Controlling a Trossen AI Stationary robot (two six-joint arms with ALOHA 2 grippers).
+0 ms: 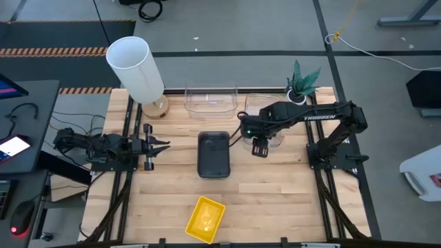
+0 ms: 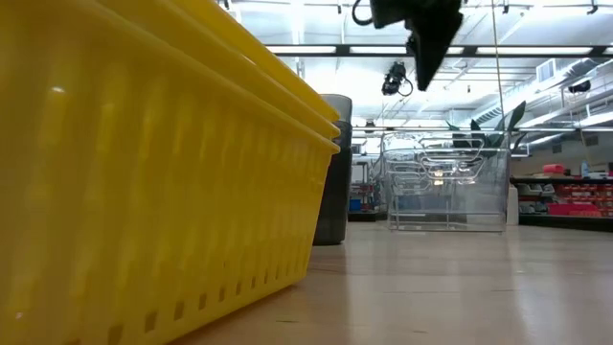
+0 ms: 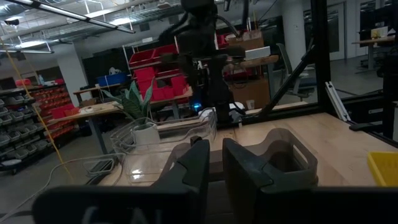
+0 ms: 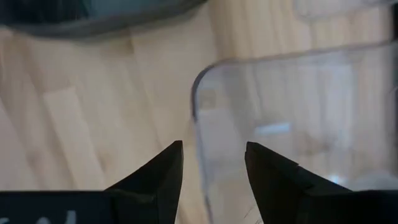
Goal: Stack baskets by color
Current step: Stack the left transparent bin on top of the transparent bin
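Seen from overhead, the right gripper (image 1: 260, 147) hangs over the near-left corner of a clear basket (image 1: 270, 110) at the table's right rear, its fingers (image 4: 155, 177) standing apart with nothing between them; in the right wrist view the basket's rounded corner rim (image 4: 198, 93) lies just ahead of the gap between the fingertips, the wall running off beyond one finger. Just to the other side of those fingers sits the dark grey basket stack (image 1: 213, 154) at the table's centre, only its blurred edge (image 4: 93, 15) cut off at the picture's border in that wrist view. The left gripper (image 1: 157, 147) waits raised at the table's left side, pointing toward the grey stack, well apart from it; its fingers (image 3: 189, 171) show a narrow gap and grip nothing. Past those fingers the grey stack (image 3: 283, 155) rises, and beyond it a clear basket (image 3: 165, 140) and the right arm. A second clear basket (image 1: 211, 98) rests at the rear centre. The yellow basket stack (image 1: 205, 219) lies tilted at the table's near edge, filling much of the low view (image 2: 153, 172) and hiding the table's left half there. A tall white cylinder (image 1: 136, 69) stands at the rear left, a small potted plant (image 1: 301, 83) at the rear right.
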